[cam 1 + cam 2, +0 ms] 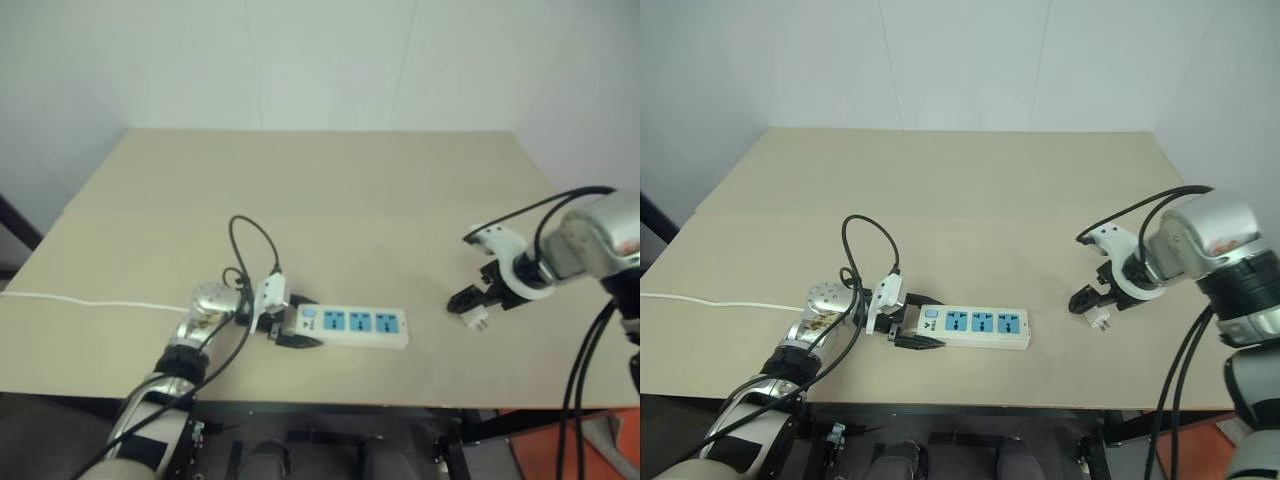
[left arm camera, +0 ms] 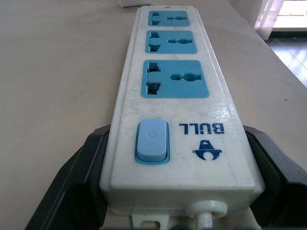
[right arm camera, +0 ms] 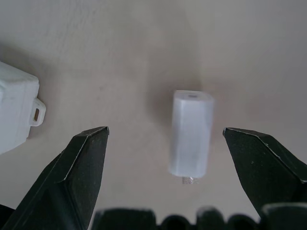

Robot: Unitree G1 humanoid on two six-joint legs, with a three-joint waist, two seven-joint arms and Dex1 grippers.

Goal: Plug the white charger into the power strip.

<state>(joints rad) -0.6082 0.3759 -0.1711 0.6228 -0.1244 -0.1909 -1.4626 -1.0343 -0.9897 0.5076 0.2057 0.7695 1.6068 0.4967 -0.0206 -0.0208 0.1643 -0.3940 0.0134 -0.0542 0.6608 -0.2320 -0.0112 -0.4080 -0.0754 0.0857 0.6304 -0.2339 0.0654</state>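
Charger lies between my right gripper's wide fingers; I'd lower squarely before closing, while left fingers clamp the power strip.

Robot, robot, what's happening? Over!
Left gripper shut on power strip. Right gripper open over white charger, not gripping. Nothing in the way.
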